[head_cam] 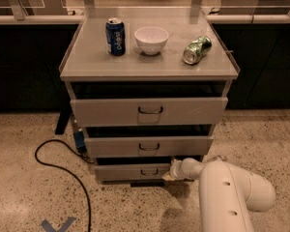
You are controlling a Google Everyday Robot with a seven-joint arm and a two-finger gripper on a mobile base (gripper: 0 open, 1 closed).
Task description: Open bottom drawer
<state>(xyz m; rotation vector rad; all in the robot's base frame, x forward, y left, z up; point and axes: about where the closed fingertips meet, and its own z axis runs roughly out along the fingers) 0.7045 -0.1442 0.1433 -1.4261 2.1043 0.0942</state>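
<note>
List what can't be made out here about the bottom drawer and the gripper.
- Camera view: the gripper is at the right end of the bottom drawer front. It isn't gripping anything yet.
- Camera view: the bottom drawer's inside is hidden by the middle drawer overhanging it, and by shadow.
- Camera view: the arm is cut off by the bottom edge.
</note>
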